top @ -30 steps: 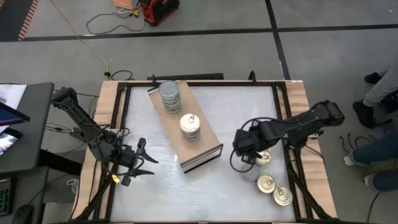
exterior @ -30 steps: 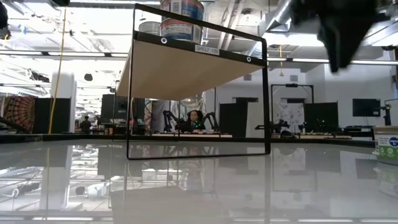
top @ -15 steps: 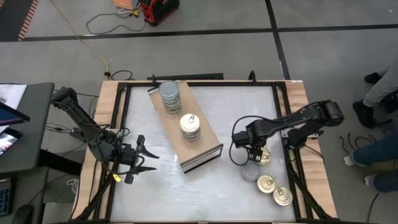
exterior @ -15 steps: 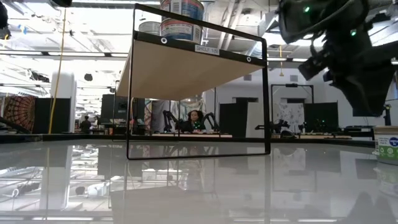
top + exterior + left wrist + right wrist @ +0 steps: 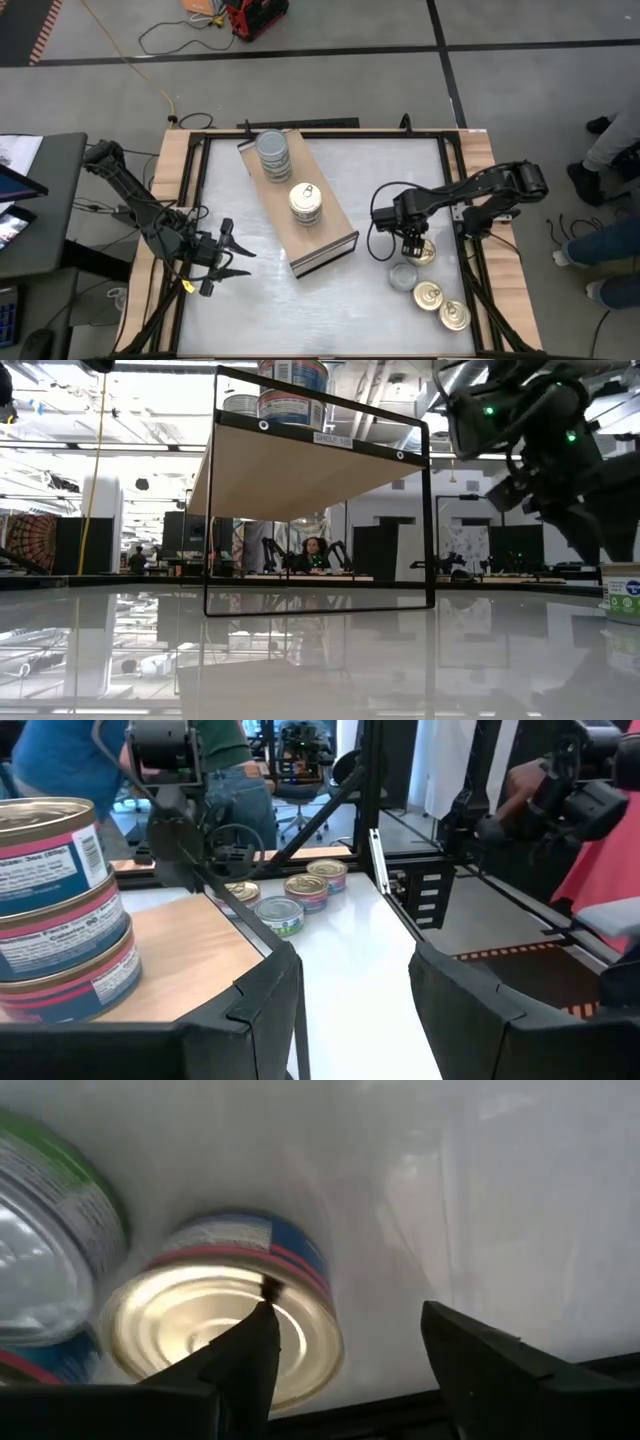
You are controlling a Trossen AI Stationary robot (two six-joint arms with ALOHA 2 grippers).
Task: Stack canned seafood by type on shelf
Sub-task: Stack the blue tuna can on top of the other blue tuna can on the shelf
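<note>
The shelf (image 5: 318, 232), a light-wood board with a dark open end, lies slantwise mid-table. Two stacks of tins stand on it: silver-topped (image 5: 273, 155) and gold pull-tab (image 5: 306, 203). Several loose tins sit on the white tabletop at the right: a gold-topped one (image 5: 425, 254), a silver one (image 5: 404, 275) and two more gold ones (image 5: 428, 296). My right gripper (image 5: 410, 240) points down, open, over the gold-topped tin (image 5: 200, 1340); one fingertip (image 5: 262, 1315) shows in front of its top. My left gripper (image 5: 228, 260) waits open at the table's left.
A green-labelled tin (image 5: 50, 1250) stands close beside the gold-topped one. One tin (image 5: 622, 592) shows at the low view's right edge. The shelf's dark frame (image 5: 428, 520) rises mid-table. Bare tabletop lies between shelf and loose tins. People's legs (image 5: 610, 140) stand beyond the right edge.
My right gripper has come down toward the loose tins at the table's right, staying open. The silver tin beside it, partly covered a second ago, now shows whole. No tin has moved.
</note>
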